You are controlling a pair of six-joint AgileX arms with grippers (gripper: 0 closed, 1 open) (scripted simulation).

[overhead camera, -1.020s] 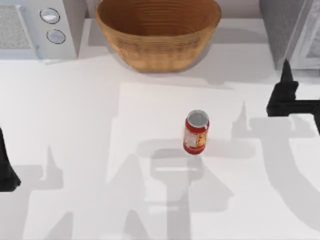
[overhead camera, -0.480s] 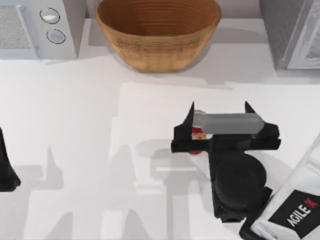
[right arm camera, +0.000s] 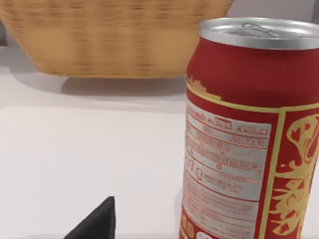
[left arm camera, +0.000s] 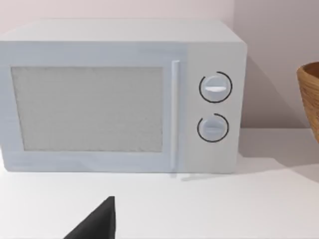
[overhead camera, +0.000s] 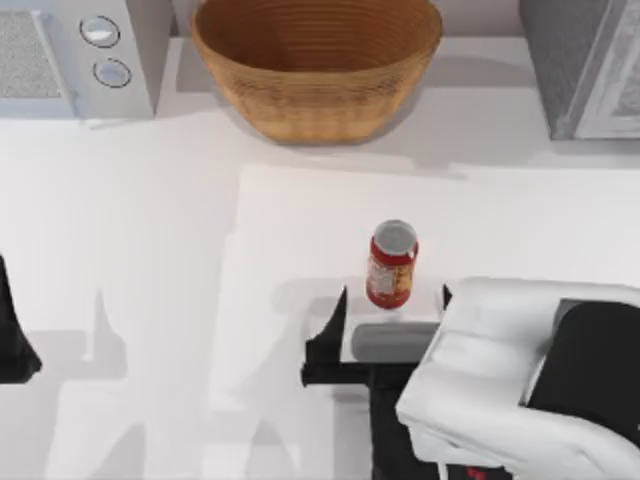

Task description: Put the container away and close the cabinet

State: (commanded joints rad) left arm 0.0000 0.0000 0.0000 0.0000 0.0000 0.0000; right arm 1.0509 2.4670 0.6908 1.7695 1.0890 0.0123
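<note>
- Right hand (overhead camera: 392, 320) hung low over the bench (overhead camera: 150, 250), its two dark fingers (overhead camera: 330, 318) spread wide apart and pointing toward the far side, with nothing between them.
- Just ahead of those fingertips stood the container (overhead camera: 391, 264), apart from them and roughly on the line running between the two fingers, so a straight push forward would bring it into the gap.
- From the right wrist view the container (right arm camera: 251, 134) loomed close and slightly off to one side of the finger tip (right arm camera: 97, 221), which suggested a small sideways correction might be wanted.
- The container stood upright, its long axis vertical, silver lid up and base on the bench.
- Beyond the container from the hand sat the woven basket (overhead camera: 316, 62), well apart.
- Left hand (overhead camera: 12, 340) sat parked at the bench's left edge, far from the container; whether it was apart or together, I could not tell.
- The right arm was plainly the nearer one.
</note>
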